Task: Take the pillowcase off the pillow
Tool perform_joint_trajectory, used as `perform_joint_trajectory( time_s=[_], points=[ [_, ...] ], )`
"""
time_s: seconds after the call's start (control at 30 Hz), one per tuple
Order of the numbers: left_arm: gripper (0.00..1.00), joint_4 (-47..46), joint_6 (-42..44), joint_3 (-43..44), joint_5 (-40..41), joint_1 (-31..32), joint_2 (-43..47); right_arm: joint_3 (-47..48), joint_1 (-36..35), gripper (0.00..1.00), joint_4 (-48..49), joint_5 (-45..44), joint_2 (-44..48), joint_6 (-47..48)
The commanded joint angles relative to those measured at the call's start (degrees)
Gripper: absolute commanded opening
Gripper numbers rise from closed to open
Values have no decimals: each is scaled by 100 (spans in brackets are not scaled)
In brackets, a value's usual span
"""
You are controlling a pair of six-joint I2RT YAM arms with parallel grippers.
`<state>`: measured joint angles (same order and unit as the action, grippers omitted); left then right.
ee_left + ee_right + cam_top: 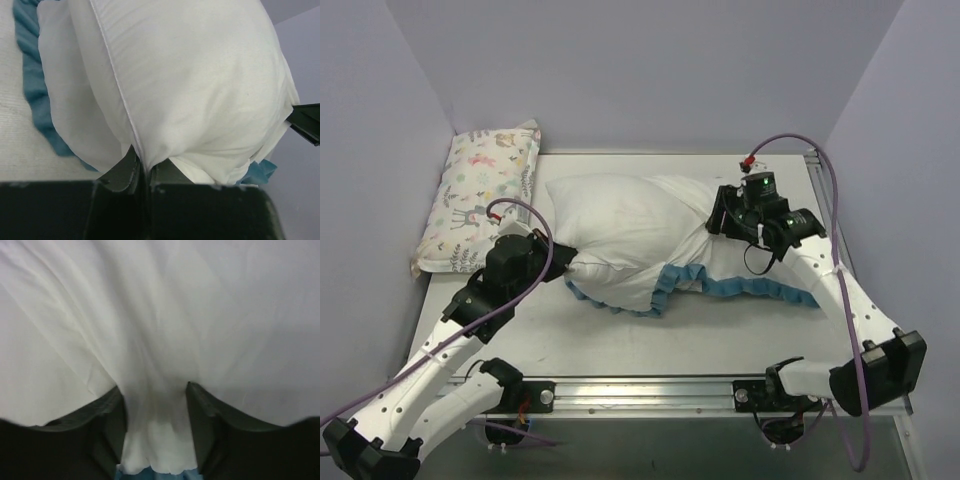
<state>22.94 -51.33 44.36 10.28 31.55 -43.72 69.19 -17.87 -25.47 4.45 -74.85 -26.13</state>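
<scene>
The plain white pillow (610, 215) lies across the middle of the table, its left half out of the pillowcase (725, 262). The pillowcase lies white face up around the pillow's right half, and its teal frill (750, 288) runs along the front. My left gripper (569, 266) is shut on the pillow's left seam; in the left wrist view (144, 169) the jaws pinch that seam of the pillow (200, 85), with thin pillowcase cloth (70, 100) beside it. My right gripper (720, 224) is at the right end, half open and opening, with a bunch of white pillowcase cloth (155, 340) between its fingers (155, 415).
A smaller pastel animal-print pillow (480, 195) lies at the back left against the wall. Grey walls close in the left, back and right sides. A metal rail (650, 390) with both arm bases runs along the near edge.
</scene>
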Motion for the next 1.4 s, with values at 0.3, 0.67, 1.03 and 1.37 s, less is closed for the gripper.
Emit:
perform_joint_trajectory(
  time_s=[0.3,0.67,1.03,1.37],
  points=[
    [0,-501,334,986,527,307,-417,-1098,-3254,86,225,-1770,1851,-531],
    [0,-361,545,1821,1002,879,-760,-1987,-3216,44,1141,-2511,682,-1148],
    [0,395,1362,3263,2117,818,-549,-2543,115,0,597,-1149,1877,-754],
    [0,554,1161,3105,1600,835,-260,953,152,0,-922,-717,2396,-358]
  ],
)
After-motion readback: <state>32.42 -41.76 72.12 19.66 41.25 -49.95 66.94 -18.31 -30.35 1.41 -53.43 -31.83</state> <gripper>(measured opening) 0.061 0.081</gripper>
